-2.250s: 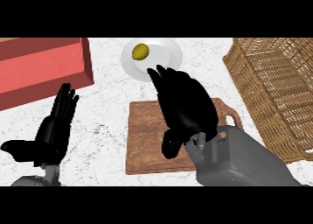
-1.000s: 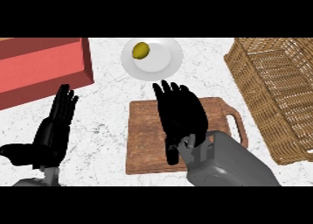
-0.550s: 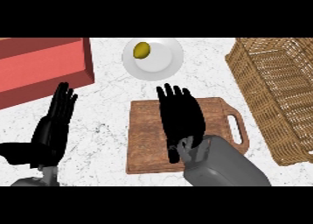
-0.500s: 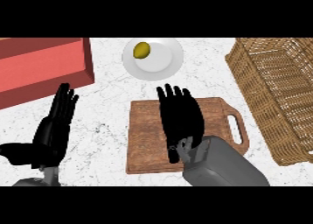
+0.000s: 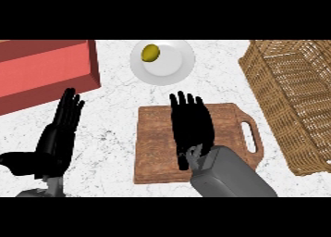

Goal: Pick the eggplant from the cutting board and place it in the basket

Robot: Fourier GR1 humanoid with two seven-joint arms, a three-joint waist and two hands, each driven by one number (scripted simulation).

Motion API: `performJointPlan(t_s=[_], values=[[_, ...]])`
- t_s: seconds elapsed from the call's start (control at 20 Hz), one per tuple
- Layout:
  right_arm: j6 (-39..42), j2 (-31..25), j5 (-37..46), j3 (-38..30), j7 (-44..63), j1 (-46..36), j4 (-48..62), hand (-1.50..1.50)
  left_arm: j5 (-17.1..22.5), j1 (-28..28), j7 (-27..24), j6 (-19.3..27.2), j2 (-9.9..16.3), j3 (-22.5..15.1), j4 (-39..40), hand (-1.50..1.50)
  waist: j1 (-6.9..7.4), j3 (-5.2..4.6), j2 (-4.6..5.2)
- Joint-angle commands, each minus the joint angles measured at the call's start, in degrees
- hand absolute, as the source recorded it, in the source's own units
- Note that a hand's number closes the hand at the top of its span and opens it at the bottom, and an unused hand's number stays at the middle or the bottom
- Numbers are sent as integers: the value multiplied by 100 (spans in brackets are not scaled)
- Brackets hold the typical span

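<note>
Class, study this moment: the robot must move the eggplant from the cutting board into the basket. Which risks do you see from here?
1. The right hand lies flat over the cutting board, fingers straight, and hides the eggplant, so its position is uncertain and a grasp may miss.
2. The basket has tall woven walls; a low carry could catch its rim.

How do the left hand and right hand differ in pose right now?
The left hand rests off the cutting board, over bare counter, fingers up; the right hand lies flat over the board's middle. The left hand is turned edge-on, thumb out sideways; the right hand shows its broad back. Both are black and open.
</note>
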Motion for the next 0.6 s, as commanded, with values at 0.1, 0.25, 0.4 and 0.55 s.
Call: performJointPlan(t_s=[0.1,0.25,0.4,0.55], values=[[108,105,119,87,419,283,-107,-150,-222,353,-312,-93,-238,-99,-54,0,-4,-1,-3],[298,-266,203,-392,-162,365,-15,-150,-396,-90,47,189,-418,-139,65,0,-41,1,0],[149,-96,391,-202,-61,492,130,-150,-249,-194,-110,-108,-315,166,293,0,-33,0,1],[-107,79,492,-534,-520,207,827,-150,-238,-262,-267,-249,-370,281,521,0,-11,-1,10]])
